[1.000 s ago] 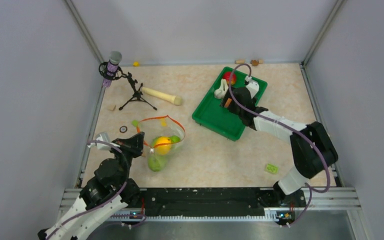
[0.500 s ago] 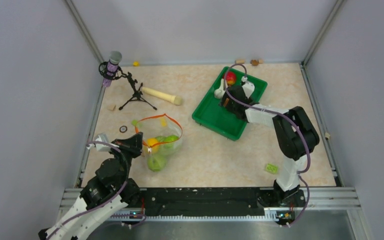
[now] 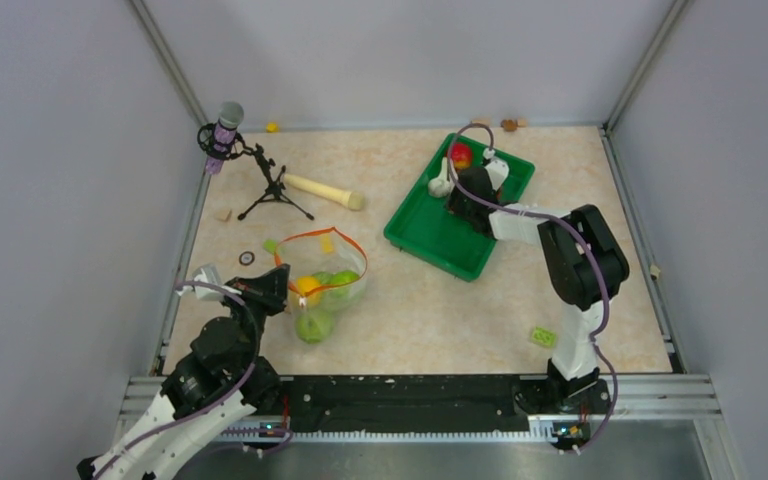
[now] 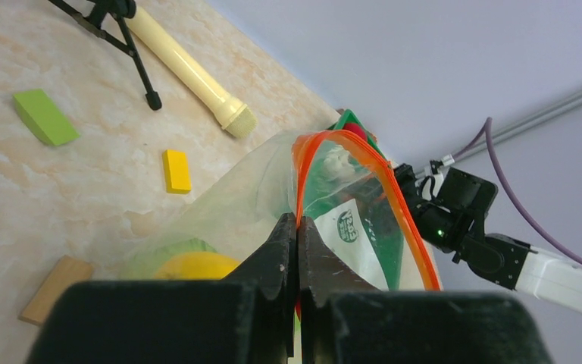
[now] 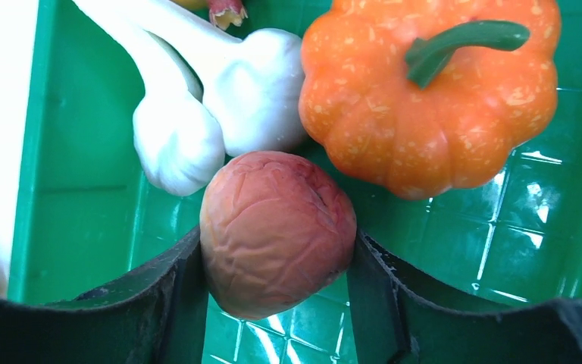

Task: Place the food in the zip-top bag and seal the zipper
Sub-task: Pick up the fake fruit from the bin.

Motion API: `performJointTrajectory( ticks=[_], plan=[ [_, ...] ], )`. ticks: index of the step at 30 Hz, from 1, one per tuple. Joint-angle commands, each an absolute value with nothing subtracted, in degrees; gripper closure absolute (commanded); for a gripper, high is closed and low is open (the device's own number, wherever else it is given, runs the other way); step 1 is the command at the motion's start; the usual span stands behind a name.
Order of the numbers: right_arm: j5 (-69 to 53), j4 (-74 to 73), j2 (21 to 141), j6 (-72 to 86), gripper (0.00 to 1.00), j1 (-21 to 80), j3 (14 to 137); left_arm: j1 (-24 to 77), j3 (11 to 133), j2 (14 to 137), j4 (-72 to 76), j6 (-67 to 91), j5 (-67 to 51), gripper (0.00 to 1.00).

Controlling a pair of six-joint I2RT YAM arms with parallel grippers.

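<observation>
- Jaws of the left gripper (image 4: 298, 227) are pressed together on the zipper (image 4: 394, 205), pinching the orange-red rim of the zip-top bag (image 3: 332, 262), whose mouth gapes open.
- Right gripper (image 5: 276, 262) has its jaws clamped against both sides of the peach (image 5: 276, 227), low in the green tray (image 5: 83, 220).
- From the peach, the pumpkin (image 5: 432, 98) sits just beside at 1 o'clock and the garlic (image 5: 220, 98) at 11 o'clock.
- Seen from the top view, the bag lies at 8 o'clock on the table and the tray at 1 o'clock, well apart.
- Inside the bag are a lemon (image 4: 193, 265) and green apples (image 3: 340, 283).
</observation>
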State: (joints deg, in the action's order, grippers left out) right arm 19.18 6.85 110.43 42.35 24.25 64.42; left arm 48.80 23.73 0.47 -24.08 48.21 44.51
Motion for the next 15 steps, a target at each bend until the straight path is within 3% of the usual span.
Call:
performJointTrajectory(
  ticks=[1,9,15],
  plan=[
    [17.43,9.9,109.87,39.54,0.54,24.01,65.29,48.78,23.13,-1.03,-20.02,44.48,40.47,1.0],
    [10.52,12.86,97.73,35.21,0.67,25.0,58.08,48.78,22.2,3.0,-17.61,41.4,35.62,1.0],
    [6.07,12.34,83.46,27.86,0.69,32.54,53.58,48.78,22.13,2.83,-17.68,40.76,34.89,1.0]
  ],
)
